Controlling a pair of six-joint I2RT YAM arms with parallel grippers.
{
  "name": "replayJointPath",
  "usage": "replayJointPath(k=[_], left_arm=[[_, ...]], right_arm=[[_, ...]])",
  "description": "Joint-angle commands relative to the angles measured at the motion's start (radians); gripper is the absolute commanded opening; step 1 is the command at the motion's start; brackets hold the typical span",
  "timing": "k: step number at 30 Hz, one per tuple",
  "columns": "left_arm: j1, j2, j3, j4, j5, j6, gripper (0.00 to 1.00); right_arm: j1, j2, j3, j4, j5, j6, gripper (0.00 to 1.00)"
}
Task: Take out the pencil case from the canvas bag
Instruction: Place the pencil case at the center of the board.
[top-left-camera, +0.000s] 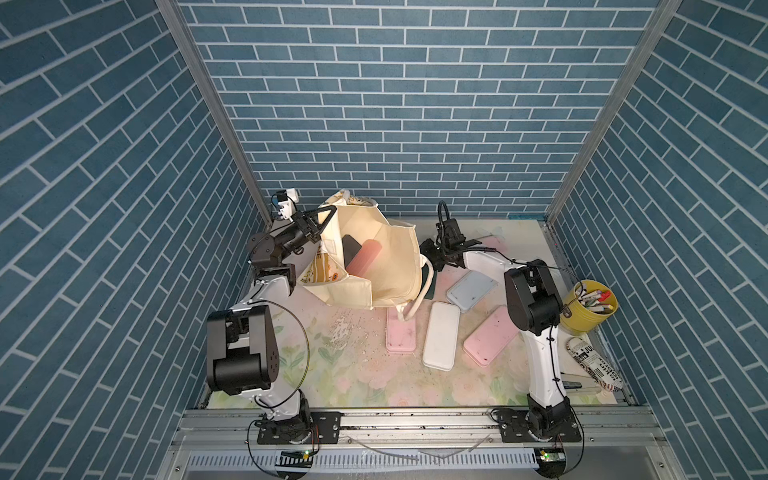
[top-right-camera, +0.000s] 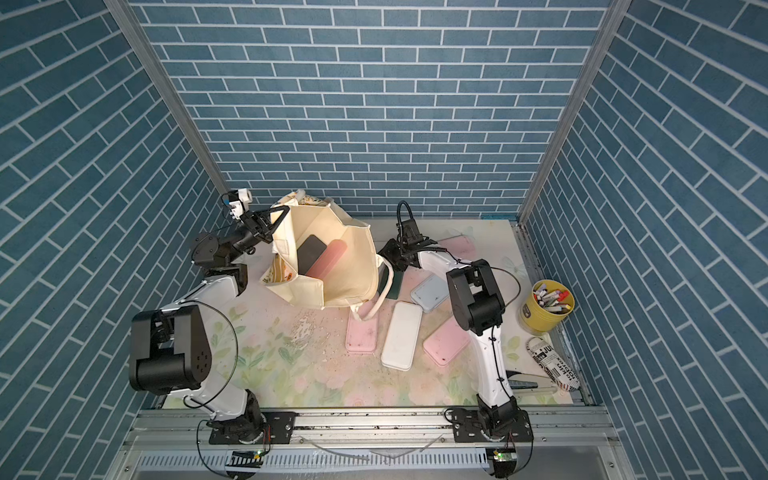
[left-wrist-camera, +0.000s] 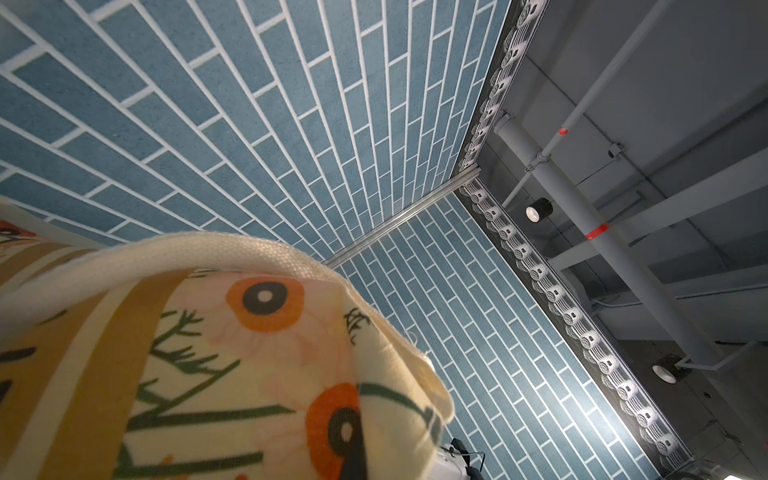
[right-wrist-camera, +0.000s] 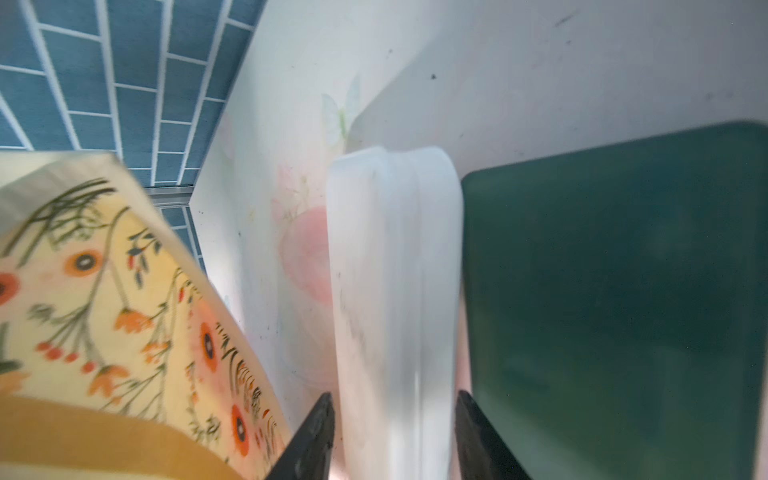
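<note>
The cream canvas bag (top-left-camera: 386, 257) (top-right-camera: 345, 266) stands at the back left, mouth held wide. My left gripper (top-left-camera: 320, 226) is shut on its left rim; in the left wrist view the printed fabric (left-wrist-camera: 249, 353) hides the jaws. Inside the bag lie a dark pencil case (top-left-camera: 351, 249) and a pink one (top-left-camera: 363, 257). My right gripper (top-left-camera: 436, 259) (right-wrist-camera: 395, 395) sits just outside the bag's right side. It is open, with a pale white pencil case (right-wrist-camera: 395, 270) on edge between its fingers and a thin gap on each side. A dark green case (right-wrist-camera: 615, 291) (top-left-camera: 428, 289) lies beside it.
Several cases lie on the floral table right of the bag: pink (top-left-camera: 400, 332), white (top-left-camera: 441, 334), pale blue (top-left-camera: 471, 293), pink (top-left-camera: 490, 336). A yellow pen cup (top-left-camera: 588, 311) and a printed pouch (top-left-camera: 594, 361) sit at the right edge. Blue brick walls close in three sides.
</note>
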Motion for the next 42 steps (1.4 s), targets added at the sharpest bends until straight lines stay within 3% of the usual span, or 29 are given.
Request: replayJointPath(k=[1, 17, 33, 37, 42], left_arm=[[0.005, -0.045, 0.025, 0.098, -0.031, 0.0, 0.04], [0.004, -0.053, 0.023, 0.1, -0.036, -0.001, 0.04], [0.004, 0.0, 0.012, 0.034, -0.042, 0.01, 0.04], [0.001, 0.006, 0.009, 0.004, -0.044, 0.024, 0.04], [-0.022, -0.011, 0.009, -0.071, -0.03, 0.087, 0.03]], right_arm=[[0.015, -0.056, 0.036, -0.043, 0.027, -0.034, 0.48], [0.016, -0.239, -0.108, -0.019, 0.179, -0.043, 0.49], [0.02, -0.596, -0.399, 0.079, 0.549, -0.048, 0.48], [0.061, -0.692, -0.413, 0.097, 0.606, -0.114, 0.46], [0.186, -0.755, -0.346, 0.105, 0.681, -0.259, 0.45]])
